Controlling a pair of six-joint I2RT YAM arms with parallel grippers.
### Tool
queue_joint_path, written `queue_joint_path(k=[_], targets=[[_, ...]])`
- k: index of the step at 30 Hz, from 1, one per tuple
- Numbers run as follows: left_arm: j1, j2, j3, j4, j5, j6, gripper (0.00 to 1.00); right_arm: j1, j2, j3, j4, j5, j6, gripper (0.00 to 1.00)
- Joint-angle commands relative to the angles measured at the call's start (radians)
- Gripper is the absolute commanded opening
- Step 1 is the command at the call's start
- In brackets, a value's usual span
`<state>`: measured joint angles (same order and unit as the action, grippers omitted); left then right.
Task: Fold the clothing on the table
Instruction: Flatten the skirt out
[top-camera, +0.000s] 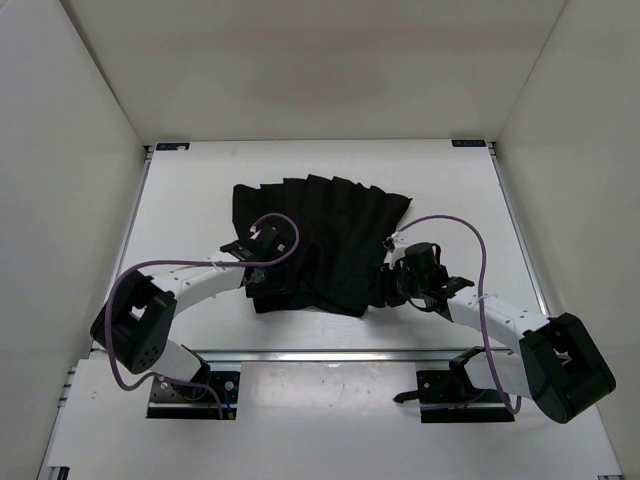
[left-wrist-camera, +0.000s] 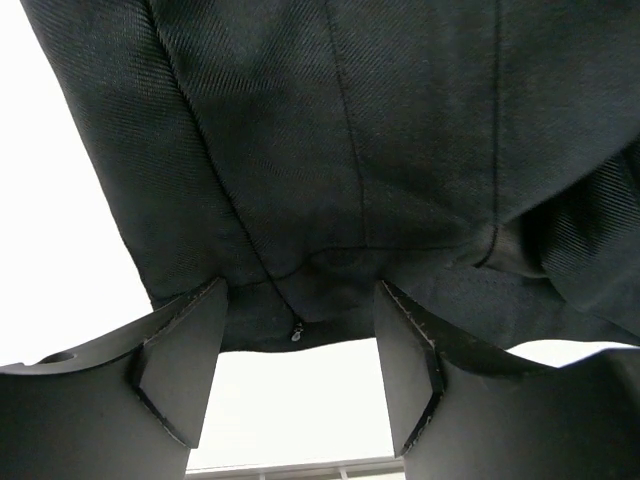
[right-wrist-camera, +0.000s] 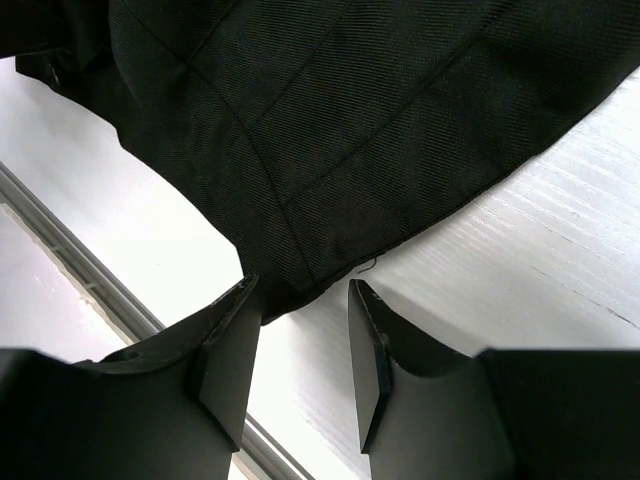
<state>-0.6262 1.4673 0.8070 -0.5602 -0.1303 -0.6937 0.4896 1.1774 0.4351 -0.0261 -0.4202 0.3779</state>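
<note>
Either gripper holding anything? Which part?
Nothing clamped: left gripper open, near hem of the clothing between its fingers; right gripper open at a hem corner.

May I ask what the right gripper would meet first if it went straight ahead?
Probably the clothing: its edge sits between the open fingertips of the right gripper, though depth is unclear.

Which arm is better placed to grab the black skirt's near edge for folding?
Probably left: the left gripper, open, straddles the hem of the clothing; the right gripper meets only a corner.
</note>
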Motion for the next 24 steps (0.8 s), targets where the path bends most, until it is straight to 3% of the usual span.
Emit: queue_joint_path(k=[1,5,11,14,19,24], targets=[[-0.01,0.013,-0.014,0.025,0.003,-0.024,0.7,0.0,-0.005,-0.009,0.054,-0.002,0.001,0.37],[-0.007,0.024,-0.04,0.045,-0.002,-0.024,0.65,-0.008,0.002,-0.012,0.057,-0.015,0.001,0.37],[0.0,0.039,-0.069,0.059,-0.003,-0.017,0.43,-0.009,0.008,-0.013,0.063,-0.02,0.006,0.37],[0.0,0.048,-0.075,0.069,0.003,-0.013,0.3,-0.008,0.008,-0.013,0.066,-0.009,0.001,0.37],[0.003,0.041,-0.06,0.074,0.023,-0.004,0.0,-0.014,0.005,-0.015,0.058,0.001,0.001,0.4],[0.005,-0.005,-0.003,0.03,0.04,0.006,0.0,-0.06,-0.021,-0.012,-0.007,0.073,0.03,0.43]])
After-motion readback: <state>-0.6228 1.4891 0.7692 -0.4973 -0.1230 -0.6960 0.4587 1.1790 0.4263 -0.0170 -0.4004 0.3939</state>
